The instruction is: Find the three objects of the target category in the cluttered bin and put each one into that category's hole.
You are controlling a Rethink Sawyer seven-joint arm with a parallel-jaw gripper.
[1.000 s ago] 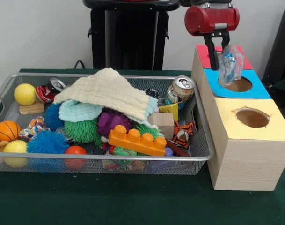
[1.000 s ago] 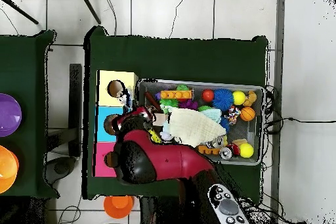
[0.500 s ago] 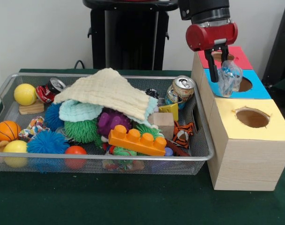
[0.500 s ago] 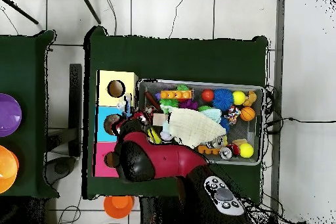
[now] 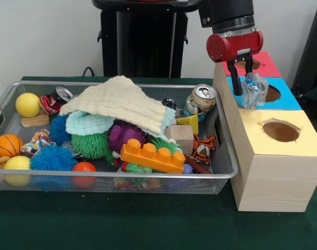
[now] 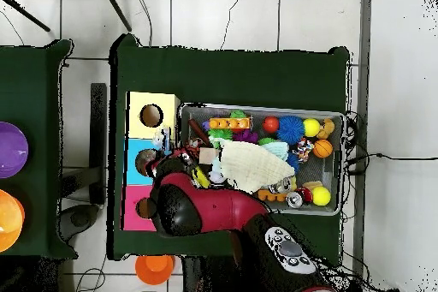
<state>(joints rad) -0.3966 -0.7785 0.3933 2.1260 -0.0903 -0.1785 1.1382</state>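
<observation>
My red gripper [image 5: 244, 85] is shut on a see-through crumpled plastic bottle [image 5: 254, 89] with blue bits. It holds the bottle just above the blue-surrounded box [image 5: 291, 99], at the left of the blue hole [image 5: 273, 94] and in front of the red-surrounded hole [image 5: 250, 63]. The wire mesh bin [image 5: 122, 175] lies to the left, heaped with toys. No other plastic bottle shows in it. In the overhead view my arm [image 6: 205, 207] covers the gripper beside the boxes [image 6: 135, 134].
A cream cloth [image 5: 119, 101] covers the middle of the bin. A drink can [image 5: 201, 100] stands at its right end next to the boxes and a crushed can [image 5: 54, 100] lies far left. Balls, an orange block [image 5: 153, 156] and the yellow-surrounded hole [image 5: 281, 130] also show.
The gripper has come lower in the front view with the bottle still in it, from above the red and blue surrounds to just over the blue one.
</observation>
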